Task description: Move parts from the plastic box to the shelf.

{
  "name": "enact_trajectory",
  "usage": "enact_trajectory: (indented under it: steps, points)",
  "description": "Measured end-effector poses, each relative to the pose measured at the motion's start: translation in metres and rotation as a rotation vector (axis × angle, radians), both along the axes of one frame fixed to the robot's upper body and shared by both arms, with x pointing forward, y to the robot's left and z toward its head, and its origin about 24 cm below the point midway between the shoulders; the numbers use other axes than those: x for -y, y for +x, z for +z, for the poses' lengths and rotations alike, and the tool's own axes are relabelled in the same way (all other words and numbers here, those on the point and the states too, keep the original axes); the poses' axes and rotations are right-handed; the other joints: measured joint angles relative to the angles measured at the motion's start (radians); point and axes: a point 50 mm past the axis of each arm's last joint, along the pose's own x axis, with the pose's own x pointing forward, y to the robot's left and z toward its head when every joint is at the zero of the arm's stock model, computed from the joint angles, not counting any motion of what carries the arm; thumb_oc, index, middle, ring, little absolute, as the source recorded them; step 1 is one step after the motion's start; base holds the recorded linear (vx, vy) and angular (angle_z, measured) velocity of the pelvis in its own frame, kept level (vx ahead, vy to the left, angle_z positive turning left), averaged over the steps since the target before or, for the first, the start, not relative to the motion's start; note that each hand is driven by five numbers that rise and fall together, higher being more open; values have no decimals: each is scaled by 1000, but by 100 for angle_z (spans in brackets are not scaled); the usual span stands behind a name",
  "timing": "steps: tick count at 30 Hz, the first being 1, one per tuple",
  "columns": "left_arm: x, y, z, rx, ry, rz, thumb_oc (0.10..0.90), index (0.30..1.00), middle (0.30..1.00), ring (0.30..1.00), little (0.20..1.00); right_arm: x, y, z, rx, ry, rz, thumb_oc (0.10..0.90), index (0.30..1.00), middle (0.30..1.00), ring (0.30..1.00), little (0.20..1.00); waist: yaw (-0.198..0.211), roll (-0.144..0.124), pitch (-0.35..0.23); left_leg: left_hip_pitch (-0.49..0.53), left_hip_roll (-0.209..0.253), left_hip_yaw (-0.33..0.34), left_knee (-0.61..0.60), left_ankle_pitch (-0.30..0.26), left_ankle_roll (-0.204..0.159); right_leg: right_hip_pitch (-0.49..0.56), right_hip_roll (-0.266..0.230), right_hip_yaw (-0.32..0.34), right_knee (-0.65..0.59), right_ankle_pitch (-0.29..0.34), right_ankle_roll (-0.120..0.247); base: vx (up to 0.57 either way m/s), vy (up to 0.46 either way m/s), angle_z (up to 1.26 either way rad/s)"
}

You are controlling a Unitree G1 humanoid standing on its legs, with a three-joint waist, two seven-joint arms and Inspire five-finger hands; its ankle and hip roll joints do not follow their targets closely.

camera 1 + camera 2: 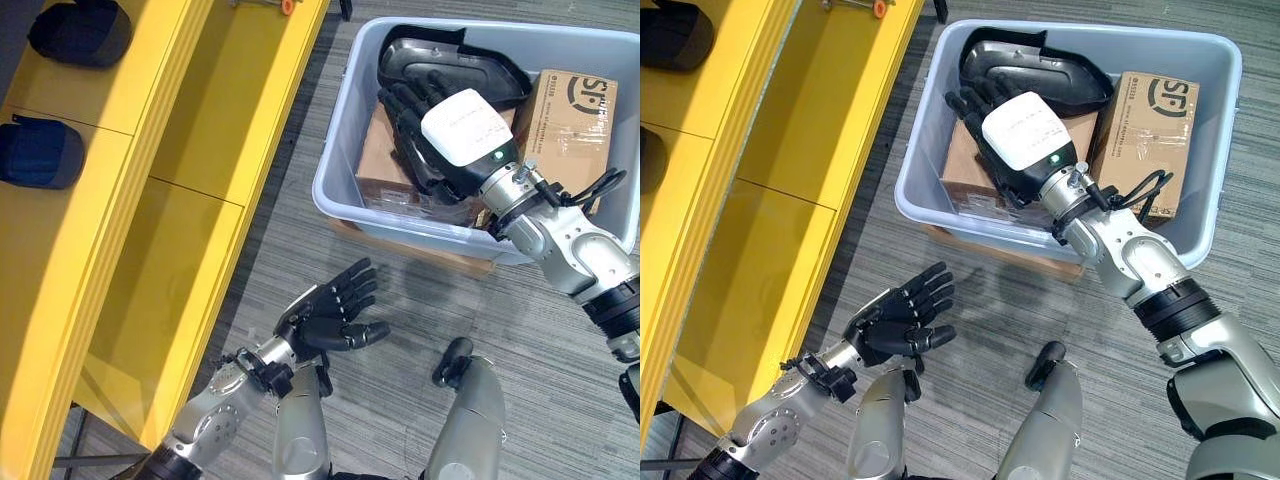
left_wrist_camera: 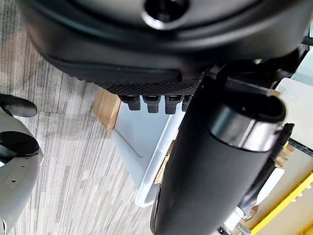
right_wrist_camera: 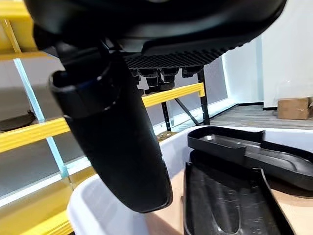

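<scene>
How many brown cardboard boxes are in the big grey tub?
2. One brown cardboard box leans against the grey plastic tub's right wall; another lies under the robot hand. More may be hidden beneath.

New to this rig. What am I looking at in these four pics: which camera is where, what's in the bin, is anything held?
This is a two-legged humanoid with two silver-grey arms, each ending in a dark fingered robot hand. Two pictures come from a stereo camera on its head, looking down. The other two come from cameras on the wrists, looking along each hand from very close.

On the grey carpet stands a pale blue-grey plastic box. It holds black moulded plastic parts and brown cardboard boxes. To the robot's left stands a yellow shelf with dark blue rounded parts already on it.

The right robot hand reaches into the box with straight fingers over the black parts, holding nothing. The left robot hand hovers open above the floor, empty.
</scene>
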Motion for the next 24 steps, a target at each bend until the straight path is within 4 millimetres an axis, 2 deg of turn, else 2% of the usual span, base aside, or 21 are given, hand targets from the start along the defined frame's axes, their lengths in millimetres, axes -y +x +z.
enact_trajectory:
  steps: [7, 24]
  points:
    - [-5, 1, 2, 14, 28, -19, 900, 1000, 1000, 1000, 1000, 14, 4, 5, 24, 25, -72, 900, 1000, 1000, 1000, 1000, -4, 0, 0, -11, 1, -4, 0, 0, 0, -7, 0, -3, -7, 0, 0, 0, 0, 0]
    - [-6, 2, 3, 19, 29, -15, 900, 1000, 1000, 1000, 1000, 21, 10, 7, 27, 42, -132, 900, 1000, 1000, 1000, 1000, -2, 0, 0, -52, 3, -14, 0, 3, -5, -40, 3, -11, -8, 2, -2, -2, -2, 0]
